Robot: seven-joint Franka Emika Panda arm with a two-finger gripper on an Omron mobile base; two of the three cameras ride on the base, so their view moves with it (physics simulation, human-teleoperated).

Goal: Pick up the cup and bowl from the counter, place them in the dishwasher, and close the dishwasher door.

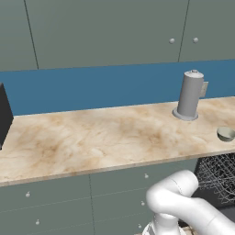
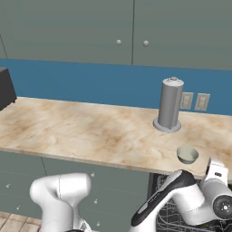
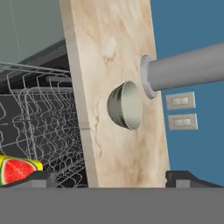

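I am holding my end effector (image 3: 112, 180) raised above the open dishwasher (image 3: 41, 118), its fingers (image 3: 37, 178) standing spread wide with nothing between them. In the hand view they are framing the worktop (image 3: 109, 35), which is appearing turned on its side. The bowl (image 3: 124, 105) is sitting on that worktop close to its front edge, apart from my fingers and untouched. Just behind it the tall grey canister (image 3: 188, 72) is standing upright near the blue wall (image 3: 192, 22), where two pale wall plates (image 3: 180, 101) are showing. Under the worktop the dishwasher is standing open, its wire racks (image 3: 39, 100) exposed against the dark inside. Something printed with a watermelon slice (image 3: 17, 169) is lying by the racks; I cannot tell what it is.
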